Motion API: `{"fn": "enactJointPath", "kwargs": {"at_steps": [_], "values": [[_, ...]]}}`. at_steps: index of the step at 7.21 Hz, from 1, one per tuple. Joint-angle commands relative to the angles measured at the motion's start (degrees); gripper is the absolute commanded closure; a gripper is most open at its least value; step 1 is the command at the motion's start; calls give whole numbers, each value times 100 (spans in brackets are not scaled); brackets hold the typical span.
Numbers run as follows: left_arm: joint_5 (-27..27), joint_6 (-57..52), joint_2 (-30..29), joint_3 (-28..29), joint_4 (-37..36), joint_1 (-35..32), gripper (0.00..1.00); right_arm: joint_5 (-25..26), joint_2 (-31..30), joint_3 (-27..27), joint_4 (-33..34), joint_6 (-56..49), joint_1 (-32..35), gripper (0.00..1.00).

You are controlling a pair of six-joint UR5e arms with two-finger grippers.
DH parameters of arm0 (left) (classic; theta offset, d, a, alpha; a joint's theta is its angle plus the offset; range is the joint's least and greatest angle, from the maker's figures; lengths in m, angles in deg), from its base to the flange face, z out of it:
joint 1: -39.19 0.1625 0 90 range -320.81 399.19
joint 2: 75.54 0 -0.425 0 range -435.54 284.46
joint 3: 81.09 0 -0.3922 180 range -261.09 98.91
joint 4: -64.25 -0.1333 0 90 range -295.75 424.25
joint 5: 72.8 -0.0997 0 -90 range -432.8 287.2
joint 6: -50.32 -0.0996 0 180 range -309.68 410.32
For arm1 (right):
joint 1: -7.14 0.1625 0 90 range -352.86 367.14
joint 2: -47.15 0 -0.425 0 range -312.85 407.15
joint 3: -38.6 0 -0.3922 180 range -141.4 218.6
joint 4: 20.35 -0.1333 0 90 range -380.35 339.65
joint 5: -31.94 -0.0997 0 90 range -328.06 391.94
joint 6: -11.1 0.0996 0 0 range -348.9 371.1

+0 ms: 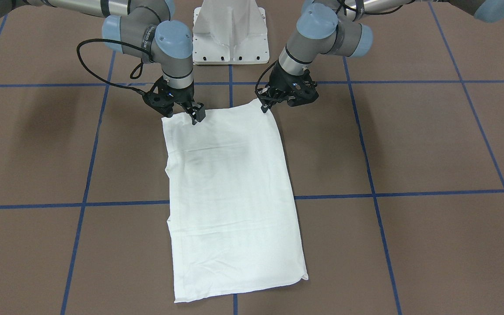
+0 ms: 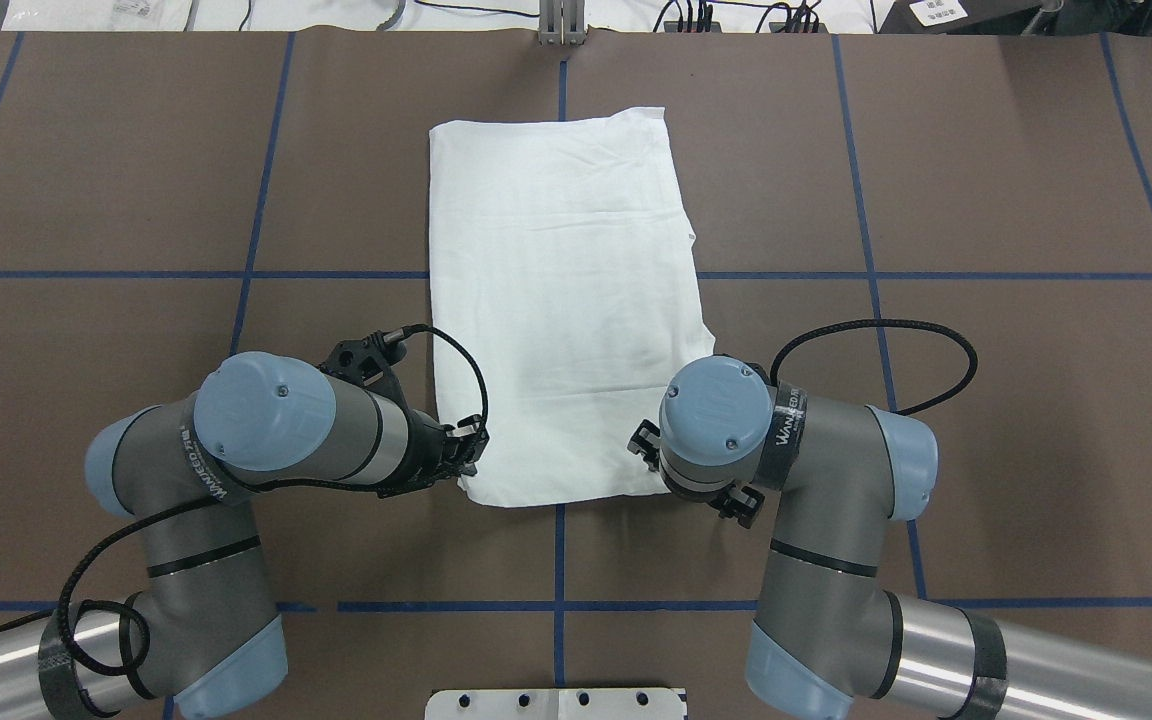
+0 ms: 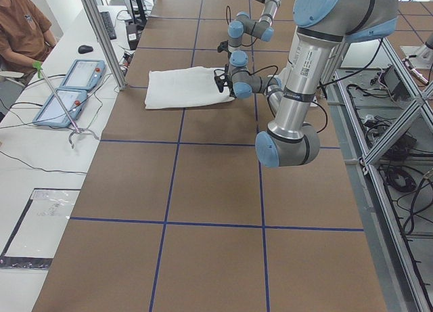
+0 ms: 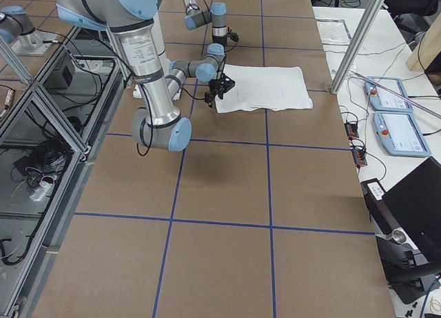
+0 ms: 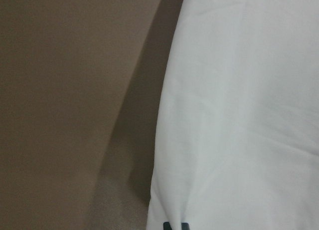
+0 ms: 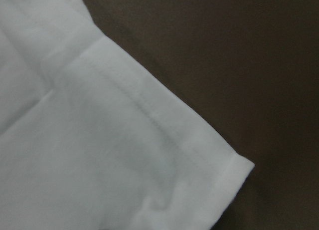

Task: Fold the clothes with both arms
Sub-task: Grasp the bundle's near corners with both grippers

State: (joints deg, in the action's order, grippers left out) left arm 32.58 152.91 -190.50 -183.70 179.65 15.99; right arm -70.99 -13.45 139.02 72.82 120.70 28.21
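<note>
One white shirt is laid flat near the middle of the table, folded into a long, narrow rectangle. One short end lies towards the robot and the other towards the far edge. The cloth is soft and matte, marked by shallow creases. In the right wrist view a stitched hem with two parallel seams is seen running to a sharp corner.

The table is covered in a dull brown sheet and divided into large squares by blue tape lines.

Two arms are counted, each built of grey tube segments with light blue joint caps and looped by a black cable. A band of white lettering is carried on each forearm, but it is too small to be read with any certainty.

The left arm is bent down so that the left gripper is set at one near corner of the shirt. The right arm is bent down likewise, and the right gripper is set on the near edge by the other corner.

In the left wrist view only two dark fingertips are seen against the cloth. The cloth is clamped in the left gripper, while the right gripper is open.

One white metal pedestal with a row of bolt holes is fixed between the two arms.
</note>
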Motion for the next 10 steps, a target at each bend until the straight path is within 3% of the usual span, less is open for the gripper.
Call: {"fn": "enactJointPath", "kwargs": {"at_steps": [1,3,5,6,7,10], "values": [[0,7,0,-39,-9,0,100,1,22,-5,0,0,-6,10],[0,25,-9,-39,-9,0,100,1,31,-14,0,0,-6,60],[0,25,0,-65,-9,0,100,1,40,-5,0,-9,-6,88],[0,25,8,-65,-9,0,100,1,57,-5,-9,-9,-15,97],[0,25,8,-65,-9,0,100,-7,66,3,-26,-9,-6,100],[0,25,0,-57,-9,9,100,-8,75,30,-35,-26,29,100]]}}
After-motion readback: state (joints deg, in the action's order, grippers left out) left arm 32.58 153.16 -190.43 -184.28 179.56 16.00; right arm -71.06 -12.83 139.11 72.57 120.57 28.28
